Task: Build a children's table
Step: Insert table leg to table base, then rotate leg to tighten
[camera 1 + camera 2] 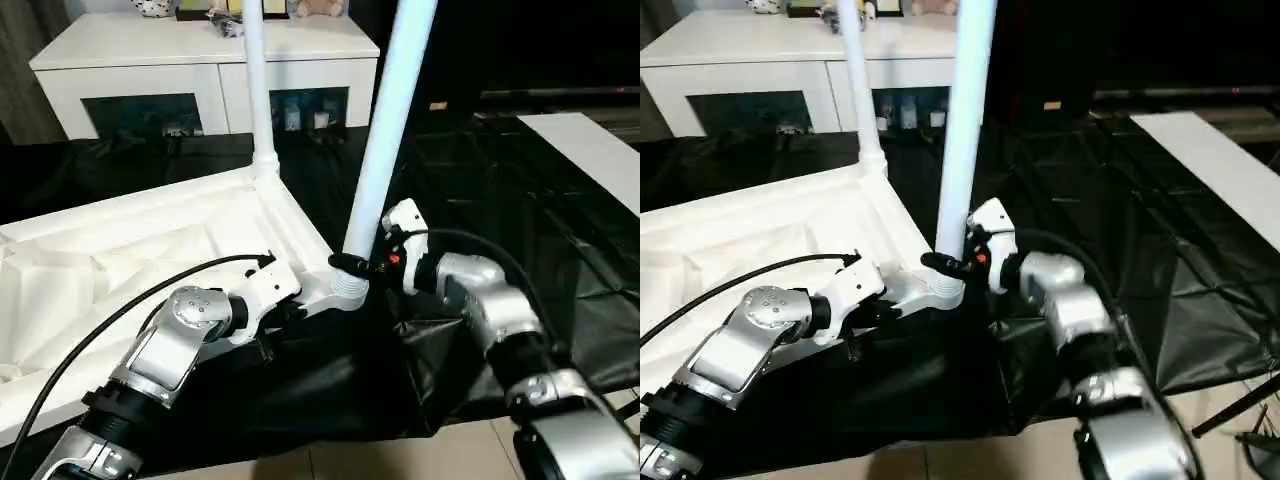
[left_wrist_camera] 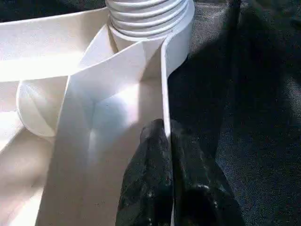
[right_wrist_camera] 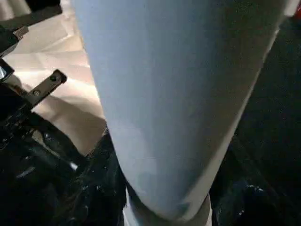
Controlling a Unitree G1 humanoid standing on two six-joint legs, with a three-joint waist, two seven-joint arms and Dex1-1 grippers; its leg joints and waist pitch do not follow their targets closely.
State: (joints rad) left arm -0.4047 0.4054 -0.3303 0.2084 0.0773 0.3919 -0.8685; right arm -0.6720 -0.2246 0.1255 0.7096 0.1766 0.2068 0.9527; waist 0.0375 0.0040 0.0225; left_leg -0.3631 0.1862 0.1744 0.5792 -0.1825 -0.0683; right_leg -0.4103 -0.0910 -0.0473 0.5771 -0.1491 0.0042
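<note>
A black sheet (image 1: 520, 220) is covering the floor, and a white cabinet (image 1: 200, 60) with glass doors is standing at the far side of the room. The white tabletop (image 1: 130, 260) is lying upside down on the sheet, ribbed underside facing up. One leg (image 1: 258, 90) is standing upright in the socket at the tabletop's far right corner. A second leg (image 1: 392, 120) is rising, tilted a little, from the ribbed round socket (image 1: 345, 290) at the near right corner. The left gripper (image 2: 168, 155) is pinching the thin rim of the tabletop just beside that near socket, its two black fingers (image 2: 150, 179) pressed together on the edge. The right gripper (image 1: 352, 266) is wrapping its fingers around the base of the near leg, just above the socket, clamped on it.
</note>
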